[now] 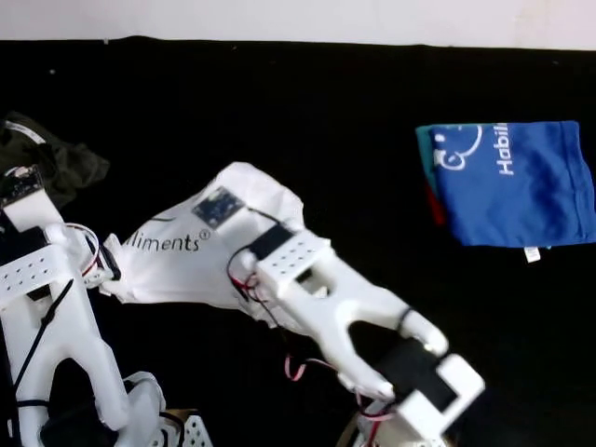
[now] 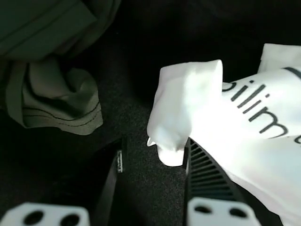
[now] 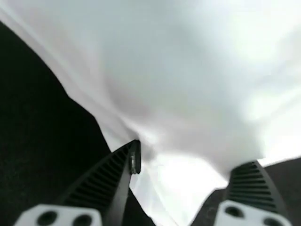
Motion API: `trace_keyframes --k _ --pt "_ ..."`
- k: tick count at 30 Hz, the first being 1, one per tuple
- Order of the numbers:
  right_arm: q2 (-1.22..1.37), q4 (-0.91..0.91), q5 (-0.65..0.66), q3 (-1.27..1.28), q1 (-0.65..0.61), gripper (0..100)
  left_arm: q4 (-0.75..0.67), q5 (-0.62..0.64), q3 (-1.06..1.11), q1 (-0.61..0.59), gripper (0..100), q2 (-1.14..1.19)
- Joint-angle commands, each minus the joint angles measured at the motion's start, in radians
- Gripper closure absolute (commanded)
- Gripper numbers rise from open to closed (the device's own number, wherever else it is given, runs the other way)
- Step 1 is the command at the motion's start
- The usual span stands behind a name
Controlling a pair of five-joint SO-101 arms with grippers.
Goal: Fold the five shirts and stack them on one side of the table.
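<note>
White shirt (image 1: 177, 256) crumpled left of centre on the black bench (image 1: 307, 112). Left claw (image 2: 154, 147) spread open astride one corner of it; right claw (image 3: 188, 155) likewise open over a fold. Folded blue shirt (image 1: 517, 186) atop a stack far right; green shirt (image 1: 70, 168) bunched far left

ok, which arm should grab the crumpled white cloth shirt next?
Right, likely: the left gripper is still opening, with a bunched corner of the crumpled white cloth shirt between its fingers. The right gripper is closing over a gathered fold at the shirt's edge.

Left arm (image 1: 42, 298) and right arm (image 1: 321, 291) both low, jaws apart.
</note>
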Motion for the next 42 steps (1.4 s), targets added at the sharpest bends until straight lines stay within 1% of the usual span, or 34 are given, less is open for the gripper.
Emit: trace_keyframes --k 1,3,4,6,8,14,19,23,28,33,38,42 --pt "0.059 -0.012 -0.009 -0.084 -0.005 82.4 0.009 -0.008 0.001 -0.008 80 -0.021" --pt "0.070 -0.012 -0.009 -0.105 0.015 96.3 0.009 -0.008 0.002 -0.008 80 -0.021" --pt "0.070 -0.008 -0.009 -0.114 0.030 99.8 0.009 -0.008 0.002 -0.008 80 -0.021" --pt "0.059 0.036 -0.009 -0.147 0.059 96.8 0.009 -0.008 0.002 -0.007 80 -0.021" --pt "0.028 0.077 -0.009 -0.188 0.085 99.2 0.008 -0.008 0.002 -0.004 80 -0.021" --pt "-0.137 0.177 0.000 -0.302 0.163 99.2 0.008 -0.009 -0.004 -0.002 80 -0.021" --pt "-0.223 0.200 0.101 -0.372 0.249 99.2 0.009 -0.008 -0.005 -0.001 80 -0.021" --pt "-0.251 0.202 0.127 -0.414 0.303 99.0 0.011 -0.006 -0.004 0.025 80 -0.021" --pt "-0.277 0.231 0.135 -0.501 0.361 98.6 0.011 -0.006 -0.004 0.074 80 -0.021" --pt "-0.246 0.216 0.133 -0.535 0.381 88.5 0.011 -0.005 0.002 0.139 80 -0.013" --pt "-0.205 0.147 0.130 -0.582 0.390 87.8 0.011 -0.005 0.015 0.214 80 -0.012" --pt "-0.200 0.143 0.055 -0.584 0.398 87.5 0.011 -0.006 0.054 0.332 80 -0.012"
